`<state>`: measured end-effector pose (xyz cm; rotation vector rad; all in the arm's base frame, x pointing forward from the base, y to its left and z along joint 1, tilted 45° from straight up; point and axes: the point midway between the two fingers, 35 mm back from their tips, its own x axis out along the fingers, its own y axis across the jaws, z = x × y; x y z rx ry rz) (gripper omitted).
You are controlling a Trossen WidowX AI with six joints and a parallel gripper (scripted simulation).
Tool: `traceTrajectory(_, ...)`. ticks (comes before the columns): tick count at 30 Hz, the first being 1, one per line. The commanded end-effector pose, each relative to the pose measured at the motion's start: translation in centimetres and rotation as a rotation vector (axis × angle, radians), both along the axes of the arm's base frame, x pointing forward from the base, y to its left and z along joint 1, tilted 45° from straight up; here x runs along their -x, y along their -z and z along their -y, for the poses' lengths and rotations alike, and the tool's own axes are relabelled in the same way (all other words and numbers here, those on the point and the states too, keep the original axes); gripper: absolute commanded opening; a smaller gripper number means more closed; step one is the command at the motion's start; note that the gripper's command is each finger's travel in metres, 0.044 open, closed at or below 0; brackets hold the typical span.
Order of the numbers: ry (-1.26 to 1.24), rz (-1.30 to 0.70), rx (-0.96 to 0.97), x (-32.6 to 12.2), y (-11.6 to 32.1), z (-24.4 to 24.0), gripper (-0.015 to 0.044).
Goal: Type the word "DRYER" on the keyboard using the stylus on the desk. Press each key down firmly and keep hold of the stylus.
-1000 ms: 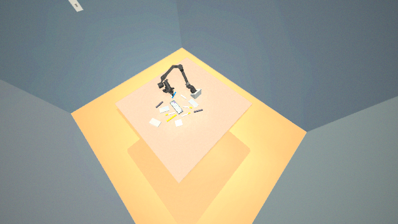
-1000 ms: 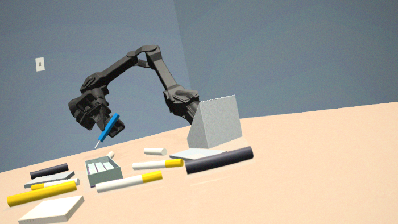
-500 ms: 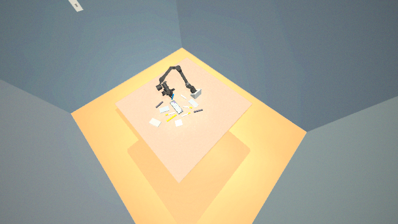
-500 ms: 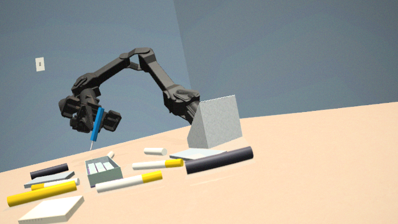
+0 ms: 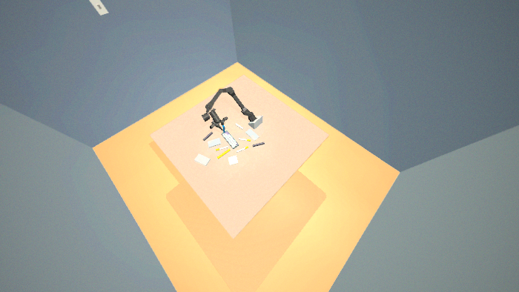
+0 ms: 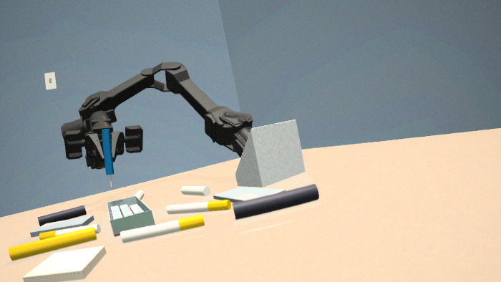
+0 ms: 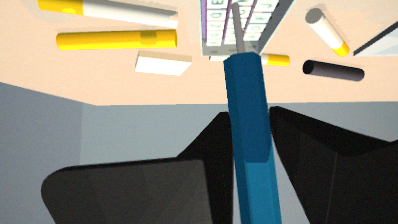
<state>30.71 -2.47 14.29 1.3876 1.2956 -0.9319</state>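
My gripper [image 5: 223,125] [image 6: 107,155] [image 7: 248,118] is shut on the blue stylus [image 5: 224,129] [image 6: 108,164] [image 7: 247,90]. The stylus points down, close to upright in the exterior view, with its thin grey tip at the lower end. The tip is in the air, above and behind the near end of the keyboard in that view. The keyboard [image 5: 230,139] [image 6: 134,222] [image 7: 214,51] is a narrow grey-green tray with white keys and purple gaps. In the wrist view the tip overlaps the keys, and only part of the keyboard shows. The key under the tip cannot be told.
Around the keyboard lie a thick yellow marker [image 5: 223,154] [image 6: 53,244] [image 7: 115,40], white-and-yellow pens [image 6: 162,228], dark cylinders [image 6: 275,201] [image 7: 333,70], a short white cylinder [image 6: 195,190], and flat pads [image 6: 66,264] [image 5: 202,159]. A grey wedge block [image 5: 256,122] [image 6: 279,154] stands by the arm's base.
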Motion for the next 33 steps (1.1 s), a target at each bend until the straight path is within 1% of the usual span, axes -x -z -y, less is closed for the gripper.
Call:
traceTrajectory(1,0.099,-0.02,-0.037,-1.0,0.0,-1.0,0.0)
traceTrajectory(9,0.116,-0.026,-0.043,-1.2,0.1,-1.0,0.0)
traceTrajectory(17,0.116,-0.026,-0.041,-1.3,2.4,1.3,0.0)
traceTrajectory(33,0.116,-0.026,-0.041,-1.3,2.4,1.4,0.0)
